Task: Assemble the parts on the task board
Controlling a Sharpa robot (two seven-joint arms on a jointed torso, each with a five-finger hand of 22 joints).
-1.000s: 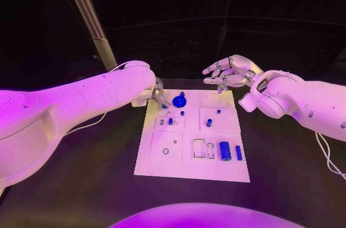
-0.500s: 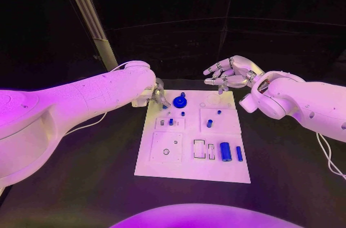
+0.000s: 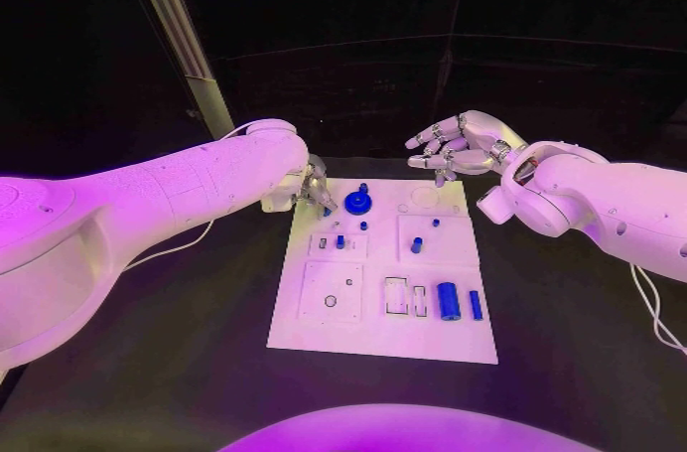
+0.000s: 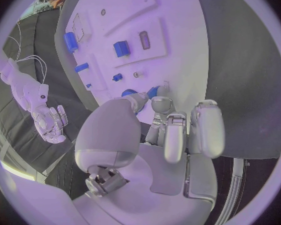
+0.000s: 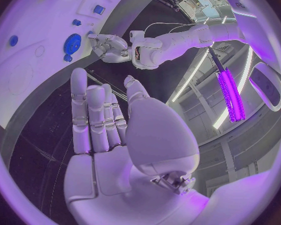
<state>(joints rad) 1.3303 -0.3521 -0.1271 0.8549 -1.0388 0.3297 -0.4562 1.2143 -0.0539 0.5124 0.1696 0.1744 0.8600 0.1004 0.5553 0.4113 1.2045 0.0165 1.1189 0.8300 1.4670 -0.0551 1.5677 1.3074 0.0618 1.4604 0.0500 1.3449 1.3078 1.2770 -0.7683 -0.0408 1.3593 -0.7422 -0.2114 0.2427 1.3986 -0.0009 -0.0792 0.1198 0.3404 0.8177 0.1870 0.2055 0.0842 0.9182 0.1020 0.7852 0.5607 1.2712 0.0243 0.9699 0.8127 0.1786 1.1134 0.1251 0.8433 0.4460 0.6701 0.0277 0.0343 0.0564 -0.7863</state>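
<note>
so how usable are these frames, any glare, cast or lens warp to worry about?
Head view: magenta light washes both arms, the left arm's upper surface nearly blown out; the task board reads clearly against a dark surround. Left wrist view: fisheye bends the board's edges, and the left hand blocks much of the frame. Right wrist view: a bright purple light strip glares.

Matt white task board (image 3: 358, 313), glossy blue plastic parts (image 3: 448, 300), matt black table (image 3: 201, 323)

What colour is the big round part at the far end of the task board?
Blue round part; clearest in the head view.
</note>
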